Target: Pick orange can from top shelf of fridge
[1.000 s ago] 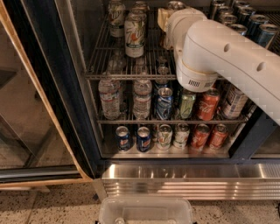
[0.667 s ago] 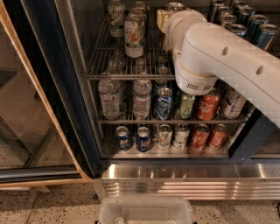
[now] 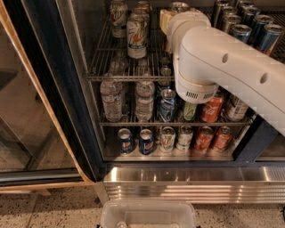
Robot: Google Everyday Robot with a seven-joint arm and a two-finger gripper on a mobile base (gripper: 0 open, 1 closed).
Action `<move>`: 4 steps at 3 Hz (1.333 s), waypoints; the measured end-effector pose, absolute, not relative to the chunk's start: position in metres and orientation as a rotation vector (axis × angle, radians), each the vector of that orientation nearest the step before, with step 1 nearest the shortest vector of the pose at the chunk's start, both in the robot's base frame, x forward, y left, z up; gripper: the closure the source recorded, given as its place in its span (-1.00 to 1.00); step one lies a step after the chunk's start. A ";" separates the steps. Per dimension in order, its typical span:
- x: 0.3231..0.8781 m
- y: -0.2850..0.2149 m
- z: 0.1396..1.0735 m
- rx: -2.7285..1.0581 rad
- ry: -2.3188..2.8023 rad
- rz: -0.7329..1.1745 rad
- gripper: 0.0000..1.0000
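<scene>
The fridge point(image 3: 67, 89) stands open in front of me. Its top shelf point(image 3: 104, 55) is a wire rack with a metal front rail. My white arm point(image 3: 222, 62) reaches in from the right over that shelf. The gripper point(image 3: 168, 18) is at the arm's far end, above the middle of the rack and mostly hidden by the wrist. The orange can is partly hidden from view, since the arm covers the middle of the shelf. Its silver lid point(image 3: 179, 6) peeks out above the wrist.
Tall white-and-green cans point(image 3: 136, 32) stand on the left of the top shelf, dark blue cans point(image 3: 254, 26) on the right. Water bottles point(image 3: 111, 99) and blue, green and red cans point(image 3: 212, 109) fill the shelf below. The glass door point(image 3: 26, 102) hangs open at left. A clear plastic bin point(image 3: 149, 215) sits below the steel base point(image 3: 191, 182).
The arm's big joint has edged slightly left and down in the picture. The cans on the shelves have not moved.
</scene>
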State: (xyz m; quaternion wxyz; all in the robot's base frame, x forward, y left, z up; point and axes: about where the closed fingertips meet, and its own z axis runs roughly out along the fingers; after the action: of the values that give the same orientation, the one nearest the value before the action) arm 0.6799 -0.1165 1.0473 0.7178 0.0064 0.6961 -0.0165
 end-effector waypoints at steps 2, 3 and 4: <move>0.661 -0.111 1.053 0.029 1.537 -0.023 1.00; 0.659 -0.113 1.050 0.043 1.543 0.051 1.00; 0.659 -0.113 1.050 0.043 1.543 0.051 1.00</move>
State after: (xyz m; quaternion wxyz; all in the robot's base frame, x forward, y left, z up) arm 0.6585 -0.1126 1.0503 0.7163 0.0195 0.6972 0.0229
